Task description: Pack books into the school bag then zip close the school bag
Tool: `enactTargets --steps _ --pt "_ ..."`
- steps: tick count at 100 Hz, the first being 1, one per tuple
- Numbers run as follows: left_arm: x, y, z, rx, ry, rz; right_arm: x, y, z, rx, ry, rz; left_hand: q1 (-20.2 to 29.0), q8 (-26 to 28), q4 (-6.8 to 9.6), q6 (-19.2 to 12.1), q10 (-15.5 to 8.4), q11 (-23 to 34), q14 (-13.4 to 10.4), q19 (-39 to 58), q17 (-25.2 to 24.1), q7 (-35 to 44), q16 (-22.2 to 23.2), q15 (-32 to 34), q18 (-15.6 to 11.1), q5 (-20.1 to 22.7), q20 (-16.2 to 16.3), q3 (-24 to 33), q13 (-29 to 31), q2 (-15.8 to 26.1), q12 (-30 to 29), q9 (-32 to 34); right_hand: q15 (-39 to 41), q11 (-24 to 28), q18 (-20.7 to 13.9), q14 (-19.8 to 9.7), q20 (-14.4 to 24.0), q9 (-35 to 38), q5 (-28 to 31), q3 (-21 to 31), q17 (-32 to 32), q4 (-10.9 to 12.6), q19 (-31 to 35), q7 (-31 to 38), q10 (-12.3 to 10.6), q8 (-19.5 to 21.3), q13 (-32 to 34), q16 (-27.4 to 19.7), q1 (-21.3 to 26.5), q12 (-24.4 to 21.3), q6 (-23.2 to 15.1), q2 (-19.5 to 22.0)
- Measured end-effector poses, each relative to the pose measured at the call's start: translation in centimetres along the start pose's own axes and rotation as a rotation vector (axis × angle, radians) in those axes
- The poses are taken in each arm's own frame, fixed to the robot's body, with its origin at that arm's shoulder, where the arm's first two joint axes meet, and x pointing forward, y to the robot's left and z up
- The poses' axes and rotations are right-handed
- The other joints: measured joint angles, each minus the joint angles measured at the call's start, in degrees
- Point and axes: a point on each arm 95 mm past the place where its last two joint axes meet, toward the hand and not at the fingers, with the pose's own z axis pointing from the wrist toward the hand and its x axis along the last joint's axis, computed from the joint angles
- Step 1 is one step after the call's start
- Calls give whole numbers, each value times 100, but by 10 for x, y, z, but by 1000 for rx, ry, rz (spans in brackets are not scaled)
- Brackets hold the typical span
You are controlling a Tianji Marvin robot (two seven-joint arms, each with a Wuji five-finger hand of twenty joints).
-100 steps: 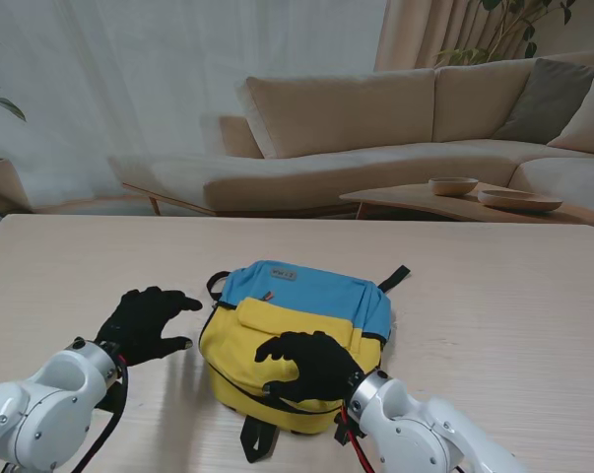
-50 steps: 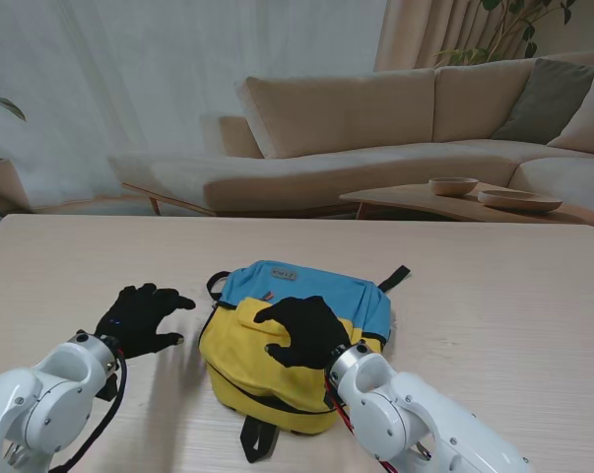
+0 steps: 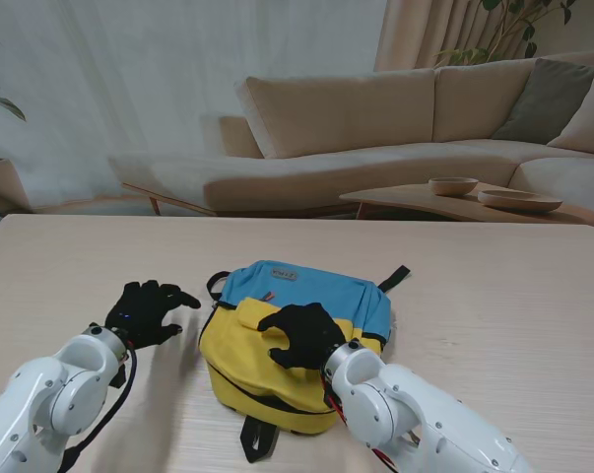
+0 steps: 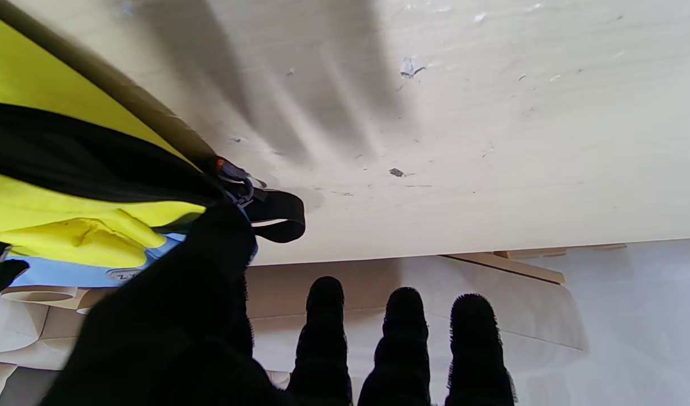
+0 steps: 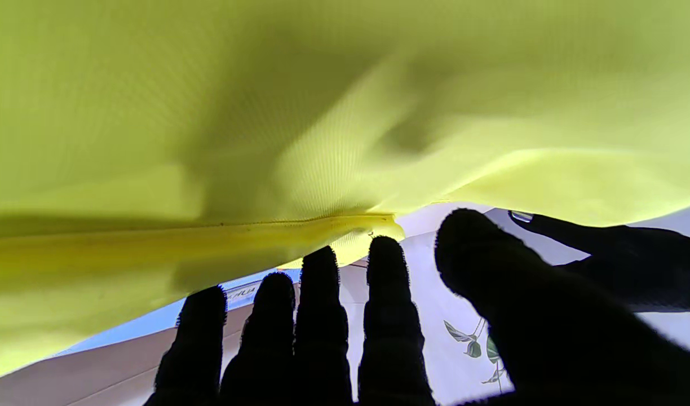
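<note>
Since a second ago, right robot hand (image 3: 301, 333) moved forward and down over bag's yellow front; left robot hand (image 3: 147, 311) drew slightly back. School bag (image 3: 316, 296) lies flat mid-surface (image 3: 494, 296). Right fingers spread over fabric, gripping nothing. Left robot hand wide, empty, just beside bag's left edge

Matt cloth bag (image 3: 306, 296) — pale wood table (image 3: 494, 296)

Home living room: sofa (image 3: 375, 128), curtains (image 3: 159, 89)
</note>
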Motion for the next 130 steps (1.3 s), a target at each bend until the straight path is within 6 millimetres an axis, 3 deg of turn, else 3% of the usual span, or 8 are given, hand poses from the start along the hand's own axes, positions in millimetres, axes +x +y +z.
enactTargets --steps 13,27,60,81,101,108,115,130 --pt "-2 9 13 -10 2 -1 -1 -1 0 2 -2 3 20 10 0 -94 -59 58 -63 142 -10 23 24 68 -1 -1 -156 118 -14 -4 45 0 0 -1 -23 0 -6 0 0 0 21 0 -2 0 -2 -52 0 0 0 -2 0 0" --pt "-1 14 28 -29 -21 -111 -1 -1 0 3 -3 5 11 11 0 -87 -59 61 -64 146 -14 71 26 99 -1 -1 -166 118 -14 -64 54 -3 0 -1 -25 0 -6 0 0 0 24 0 -2 0 -3 -54 0 0 0 -2 0 0" --pt "-1 20 56 -56 -75 -146 -3 -1 1 5 -6 19 2 12 0 4 -59 62 -64 212 -31 50 86 174 -1 -1 -230 118 -87 -64 55 -16 0 -1 -75 0 -7 0 0 0 48 0 -3 0 -21 -56 2 0 0 -2 0 0" --pt "1 26 69 -93 -70 -204 -4 -1 1 4 -7 25 14 -50 0 -237 -59 73 -64 276 -33 -23 118 209 -1 4 -231 179 -102 -65 56 -86 1 -1 -91 0 -11 0 1 0 82 0 -29 0 -37 -56 2 0 0 -2 0 0" --pt "2 28 77 -115 -65 -241 -5 -1 1 4 -8 26 19 -27 0 -305 -69 74 -64 277 -46 323 180 275 -6 613 -231 291 -159 -67 113 -87 1 -1 -133 0 -31 0 2 1 90 0 -28 37 -43 -56 2 0 0 -2 0 0" --pt "2 28 78 -118 -66 -264 -5 -1 1 5 -10 27 130 309 2 -275 -147 78 -66 277 -56 658 182 280 -9 1043 -231 290 -168 -184 127 -86 1 -1 -149 0 -32 0 2 1 86 0 -27 47 -46 -56 2 0 0 -2 0 0" --pt "2 28 79 -120 -66 -268 -6 -2 2 5 -12 32 414 968 -60 -271 -201 130 -119 277 -58 1172 185 288 -15 1254 -232 166 -168 -377 205 -87 2 -1 -186 0 -32 0 2 2 77 0 -24 49 -54 -56 2 0 0 -2 1 0" --pt "1 27 79 -122 -68 -240 -6 -2 2 4 -14 34 662 2932 -103 -146 -205 143 -126 277 -59 2751 242 356 -16 1080 -222 -59 -170 -689 391 -87 2 -1 -200 0 -43 2 2 2 77 1 -22 51 -57 -56 3 0 0 -2 1 0"
